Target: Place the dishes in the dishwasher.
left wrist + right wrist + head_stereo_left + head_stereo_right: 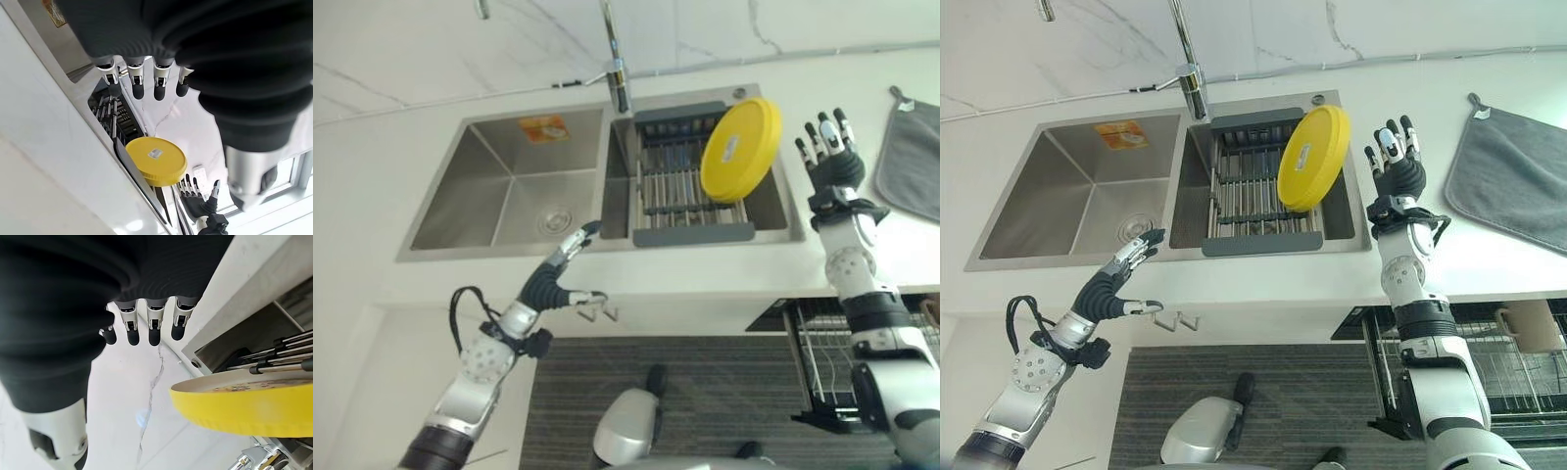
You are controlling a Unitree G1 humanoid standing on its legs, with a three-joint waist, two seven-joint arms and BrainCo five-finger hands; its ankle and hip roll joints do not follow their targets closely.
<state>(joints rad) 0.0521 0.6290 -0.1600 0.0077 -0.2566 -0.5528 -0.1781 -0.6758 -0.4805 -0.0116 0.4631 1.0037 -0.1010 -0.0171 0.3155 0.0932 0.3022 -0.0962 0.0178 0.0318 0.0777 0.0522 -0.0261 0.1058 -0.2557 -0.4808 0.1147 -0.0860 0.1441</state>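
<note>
Leaning tilted in the drying rack [1258,201] of the sink [1087,186], the yellow plate [1312,157] sits just beside our right hand [1398,171], fingers [1387,142] straight and spread, touching nothing; left hand [1116,284] near the desk [1263,279] edge, fingers relaxed, apart.

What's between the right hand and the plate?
Nothing visible. The right hand is open above the counter, just beside the yellow plate, which leans on edge in the rack over the sink. The gap between them is clear.
</note>
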